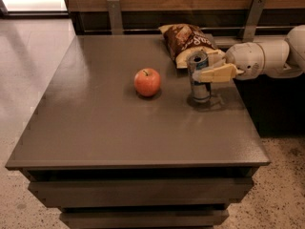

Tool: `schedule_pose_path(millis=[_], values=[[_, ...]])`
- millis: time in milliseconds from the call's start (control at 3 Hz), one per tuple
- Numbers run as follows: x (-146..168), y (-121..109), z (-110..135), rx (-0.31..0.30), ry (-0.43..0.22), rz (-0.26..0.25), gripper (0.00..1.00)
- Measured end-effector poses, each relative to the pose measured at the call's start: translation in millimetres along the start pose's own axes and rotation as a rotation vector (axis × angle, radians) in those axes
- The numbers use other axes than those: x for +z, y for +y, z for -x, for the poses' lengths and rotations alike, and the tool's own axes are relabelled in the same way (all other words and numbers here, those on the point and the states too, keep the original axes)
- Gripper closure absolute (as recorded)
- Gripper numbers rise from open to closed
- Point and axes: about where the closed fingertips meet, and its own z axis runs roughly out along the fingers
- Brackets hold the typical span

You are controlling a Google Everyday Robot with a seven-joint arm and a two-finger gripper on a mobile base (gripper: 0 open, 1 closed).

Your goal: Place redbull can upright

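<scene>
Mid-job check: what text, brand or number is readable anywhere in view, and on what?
Nothing can be quoted.
Chip bag: pale lettering on the front, too blurred to read.
Can, upright on the table with the gripper shut on it near the right edge: markings too blurred to read.
Apple and table: no text.

Your jaws clasp the redbull can [199, 80]: smooth metal with a dull sheen. The jaws themselves look like matt cream plastic, and the arm [267, 58] behind them is smooth white plastic. Beneath them the worktop [119, 128] is smooth, dark and semi-matt with soft glare. Past the can from the jaws sits a glossy-skinned apple [147, 82]; just beyond the jaws, a crinkled, shiny chip bag [188, 39].
</scene>
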Motion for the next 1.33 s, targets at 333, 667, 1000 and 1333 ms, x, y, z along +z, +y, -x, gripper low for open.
schedule_pose_path(millis=[333,667,1000,1333], values=[[-3.2,-7.0,-4.9,-0.01,-0.034,0.008,1.0],[-5.9,-13.8,-11.9,-0.018,-0.066,0.014,1.0],[-7.5,-18.5,-15.6,-0.032,-0.093,0.021,1.0],[-7.1,-21.2,-15.3,-0.049,-0.117,0.031,1.0]])
